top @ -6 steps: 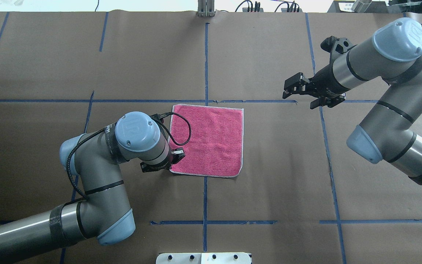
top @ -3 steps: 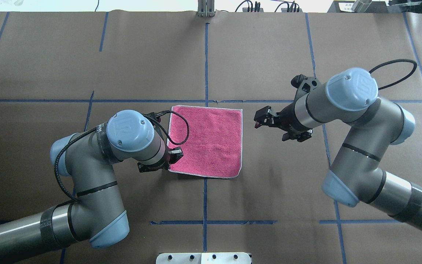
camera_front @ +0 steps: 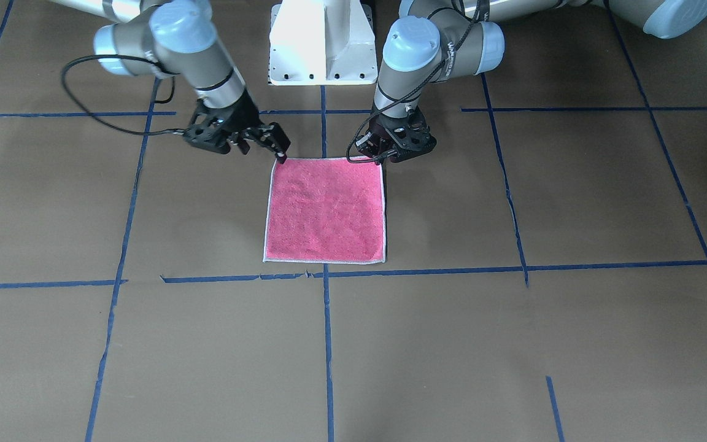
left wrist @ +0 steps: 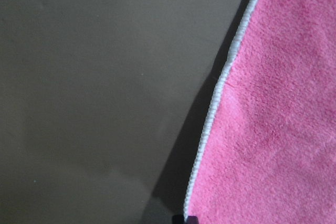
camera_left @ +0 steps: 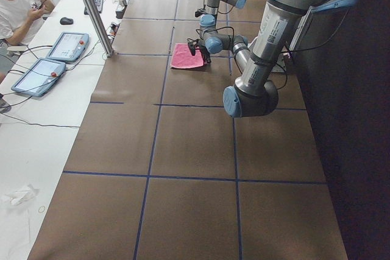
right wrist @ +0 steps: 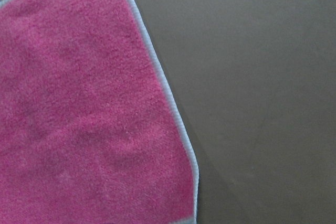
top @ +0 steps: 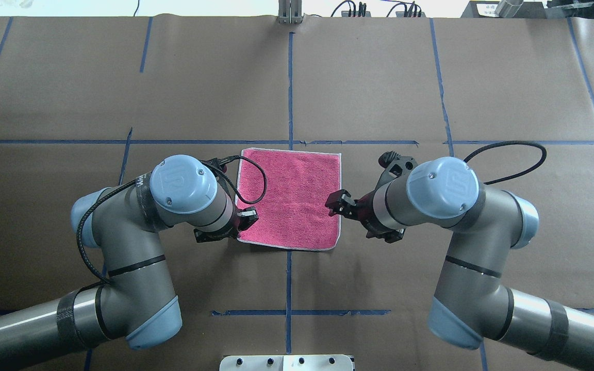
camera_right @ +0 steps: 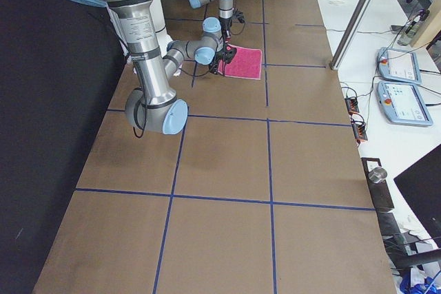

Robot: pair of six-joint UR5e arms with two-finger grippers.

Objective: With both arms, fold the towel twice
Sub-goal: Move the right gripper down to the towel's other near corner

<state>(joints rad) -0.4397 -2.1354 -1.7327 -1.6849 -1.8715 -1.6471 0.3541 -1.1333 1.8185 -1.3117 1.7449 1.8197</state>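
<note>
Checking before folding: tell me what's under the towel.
The towel lies flat on the brown paper table cover, visible all round it. Its underside and the covered patch are hidden.

Left end effector [top: 248, 216] mostly hidden beneath its wrist [top: 186, 185], towel [left wrist: 273, 103] cropped by both wrist views' edges

Towel [top: 289, 198]: bright pink terry, whitish stitched border. Surface [top: 379, 77]: brown w/ blue tape grid. Left arm [top: 121, 247], right arm [top: 475, 247]: grey-silver tubes, lt blue caps. Left tool [top: 248, 216], right tool [top: 337, 202]: blk. Pedestal [camera_front: 320, 43]: white.
</note>
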